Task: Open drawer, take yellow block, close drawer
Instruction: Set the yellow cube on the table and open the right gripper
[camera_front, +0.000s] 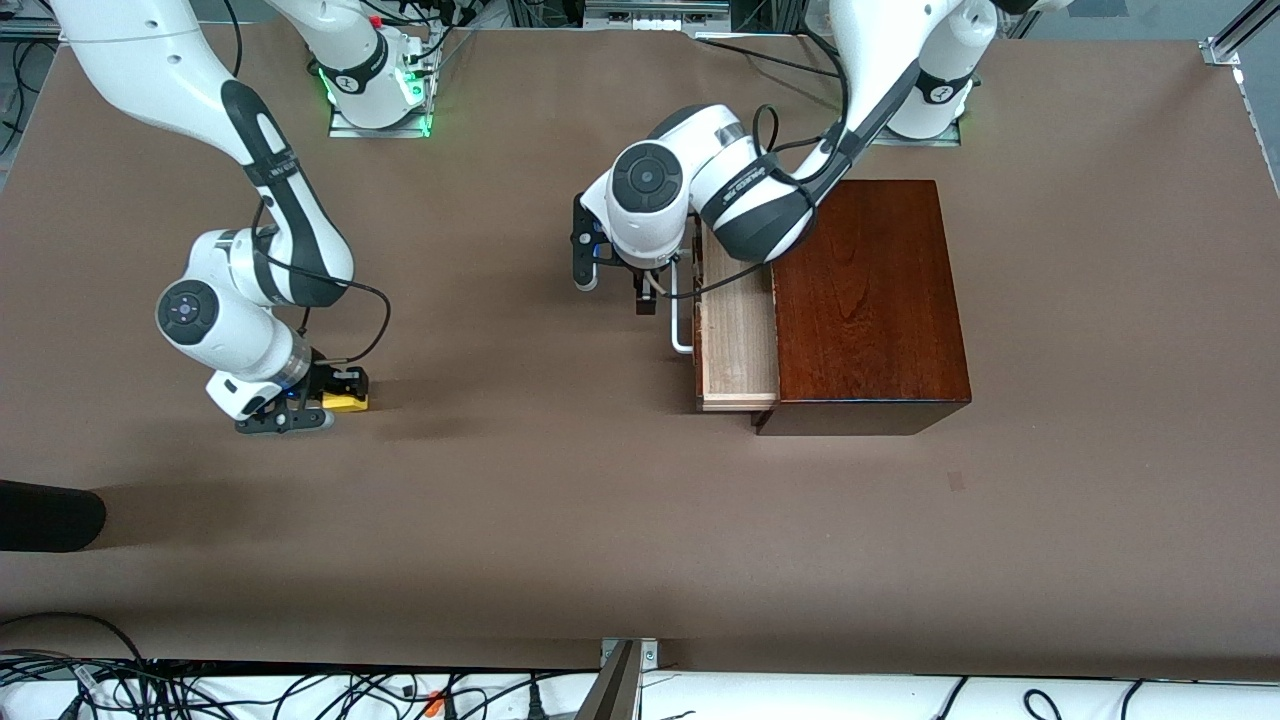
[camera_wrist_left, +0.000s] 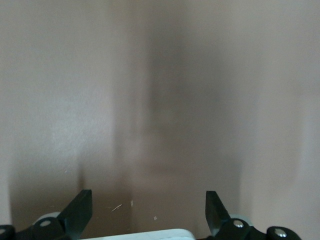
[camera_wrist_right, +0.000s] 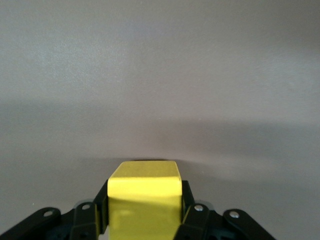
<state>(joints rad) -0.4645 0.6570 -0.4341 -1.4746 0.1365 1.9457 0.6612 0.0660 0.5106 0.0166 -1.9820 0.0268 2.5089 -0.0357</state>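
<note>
Right tool (camera_front: 335, 395) low over the brown table (camera_front: 560, 500) toward the right arm's end, fingers (camera_wrist_right: 192, 210) clamped tight on the yellow block (camera_front: 345, 402), the cube wedged squarely between the black pads in the right wrist view, its top face lit and bare table ahead of it. Well apart from the box, near the right arm's end of the table. Left tool (camera_front: 620, 285) just beside the drawer (camera_front: 735, 335), close to the white U-shaped handle (camera_front: 680, 325), fingers (camera_wrist_left: 80, 212) spread wide with nothing between them; blurred table surface visible past them in the left wrist view, with a white piece at its bottom edge. Drawer pulled partway out of the glossy reddish-brown wooden box (camera_front: 870, 300), pale wood interior exposed and facing toward the right arm's end of the table; part of the tray hidden under the left arm's wrist. Box seated toward the left arm's end of the table, close to that arm's base. Dark object (camera_front: 45, 515) at the edge of the front view, nearer to the front camera than the right tool, too cropped to identify.
</note>
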